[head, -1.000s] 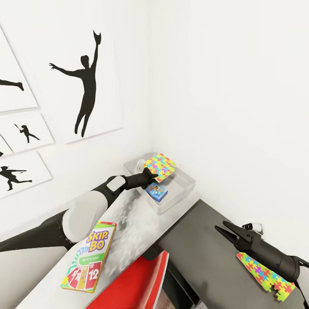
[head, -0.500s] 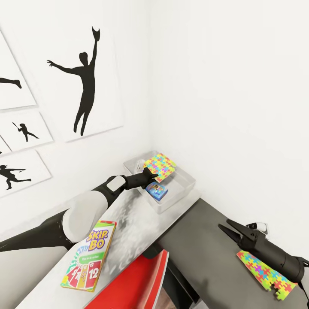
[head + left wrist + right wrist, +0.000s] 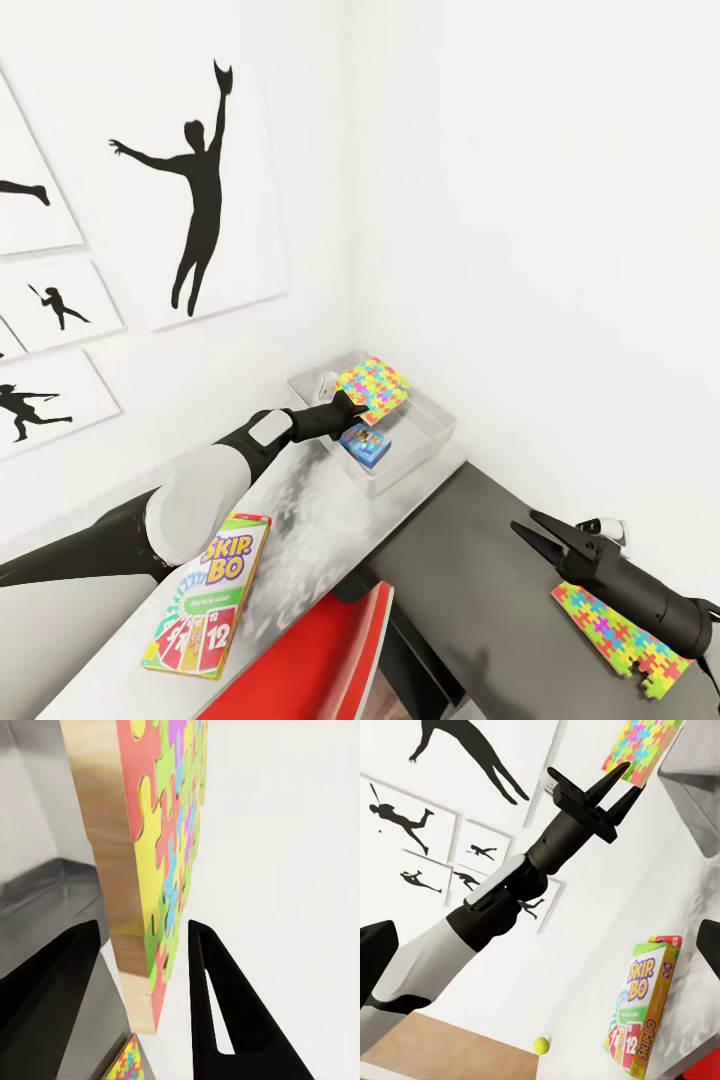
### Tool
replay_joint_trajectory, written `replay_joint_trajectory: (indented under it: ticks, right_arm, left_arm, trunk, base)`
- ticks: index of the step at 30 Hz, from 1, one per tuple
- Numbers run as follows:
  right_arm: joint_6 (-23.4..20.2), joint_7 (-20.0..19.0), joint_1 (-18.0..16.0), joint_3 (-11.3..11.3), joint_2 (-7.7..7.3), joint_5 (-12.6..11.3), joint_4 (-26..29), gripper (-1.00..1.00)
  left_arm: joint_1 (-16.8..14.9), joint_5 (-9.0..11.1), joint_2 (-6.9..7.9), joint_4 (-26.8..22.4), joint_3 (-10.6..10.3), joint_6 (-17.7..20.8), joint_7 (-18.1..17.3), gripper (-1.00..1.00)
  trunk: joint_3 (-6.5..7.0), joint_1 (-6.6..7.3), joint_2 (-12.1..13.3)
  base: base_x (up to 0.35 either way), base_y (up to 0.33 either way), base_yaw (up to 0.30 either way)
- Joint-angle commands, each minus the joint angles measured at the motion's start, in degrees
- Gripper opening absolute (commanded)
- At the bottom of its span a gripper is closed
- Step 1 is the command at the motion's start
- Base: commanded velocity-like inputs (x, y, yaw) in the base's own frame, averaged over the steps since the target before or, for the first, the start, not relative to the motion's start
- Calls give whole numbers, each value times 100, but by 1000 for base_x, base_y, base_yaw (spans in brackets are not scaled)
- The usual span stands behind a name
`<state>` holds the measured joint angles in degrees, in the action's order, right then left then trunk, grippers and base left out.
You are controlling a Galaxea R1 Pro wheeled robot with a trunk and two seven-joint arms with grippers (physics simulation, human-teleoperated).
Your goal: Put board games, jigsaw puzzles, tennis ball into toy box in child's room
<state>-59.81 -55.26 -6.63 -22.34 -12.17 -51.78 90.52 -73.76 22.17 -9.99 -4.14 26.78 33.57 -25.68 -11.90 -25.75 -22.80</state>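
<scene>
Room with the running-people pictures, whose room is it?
Probably a child's bedroom or playroom. The walls carry black sports-silhouette pictures, a SKIP-BO game box lies on the pale table, and bright jigsaw puzzles are being put in a grey toy box.

Your work surface is the long pale white-grey table top with a mottled sheen [image 3: 300, 535], joined at its far end to a lower dark grey unit [image 3: 480, 590]. On the pale top lies the flat white-green-red "SKIP-BO" game box [image 3: 207, 595], and at the far corner by the walls sits the shallow light grey toy box [image 3: 425, 425]. On the dark unit lies a thin multicoloured jigsaw-pattern square [image 3: 618, 640]. A small yellow-green ball [image 3: 541, 1044] rests on the pale top.
</scene>
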Motion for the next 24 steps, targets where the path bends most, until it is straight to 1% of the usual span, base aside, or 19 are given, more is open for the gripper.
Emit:
replay_joint_trajectory:
  ticks: [1, 12, 22, 23, 24]
  right_arm:
    - [-19, -25, -5, -6, -2, 18, 0, 100]
    - [-19, -22, -5, -1, -22, 10, 0, 100]
    - [-19, -29, -5, 1, -16, 10, 0, 100]
    - [-19, -29, -5, 1, -15, 10, 0, 100]
    - [-19, -29, -5, 1, -14, 10, 0, 100]
  left_arm:
    - [-4, 42, -1, -8, 3, 45, 11, -100]
    - [-4, 42, -1, -8, 3, 45, 17, -100]
    - [-5, 42, -1, -9, 3, 45, 11, -100]
    - [-4, 42, -1, -9, 3, 45, 10, 100]
    - [-4, 40, -1, -8, 3, 45, 12, 100]
  trunk:
    - [-17, -3, -11]
    - [-107, -3, -11]
    - [-116, -3, -11]
    - [-116, -3, -11]
    - [-116, -3, -11]
  base:
    - [0, 0, 0]
    - [0, 0, 0]
    - [0, 0, 0]
    - [0, 0, 0]
    - [0, 0, 0]
